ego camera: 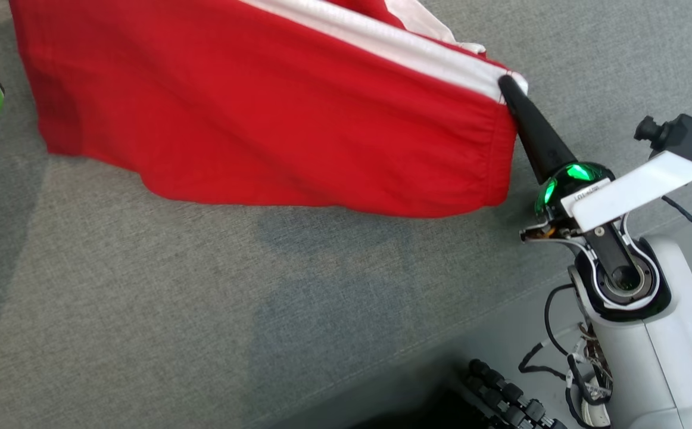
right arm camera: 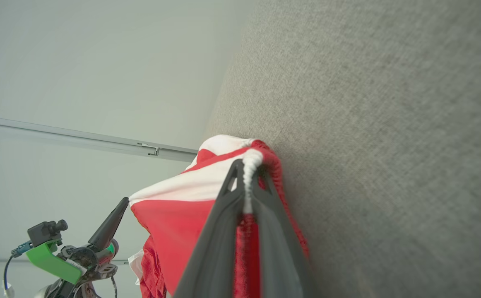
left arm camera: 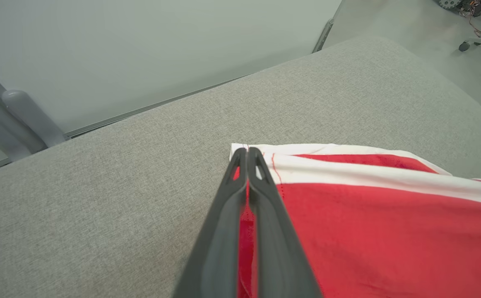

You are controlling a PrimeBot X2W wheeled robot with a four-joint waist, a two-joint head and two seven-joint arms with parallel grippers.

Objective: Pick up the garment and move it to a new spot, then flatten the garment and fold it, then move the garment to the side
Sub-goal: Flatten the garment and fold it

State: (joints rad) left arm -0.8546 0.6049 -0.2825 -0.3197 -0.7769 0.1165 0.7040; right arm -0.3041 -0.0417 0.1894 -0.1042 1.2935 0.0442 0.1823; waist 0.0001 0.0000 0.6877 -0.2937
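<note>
Grey woven fabric covered the table (ego camera: 143,310), with a pale wall behind it. My left fingers (left arm camera: 261,194) were pressed together on one white-banded corner of the red garment (ego camera: 262,119). My right fingers (ego camera: 536,137) were clamped on the opposite corner, where the white stripe ended. The garment stretched between them above the table, casting a soft shadow. A small label (ego camera: 584,193) beside the green light on my right wrist carried writing too small to read.
</note>
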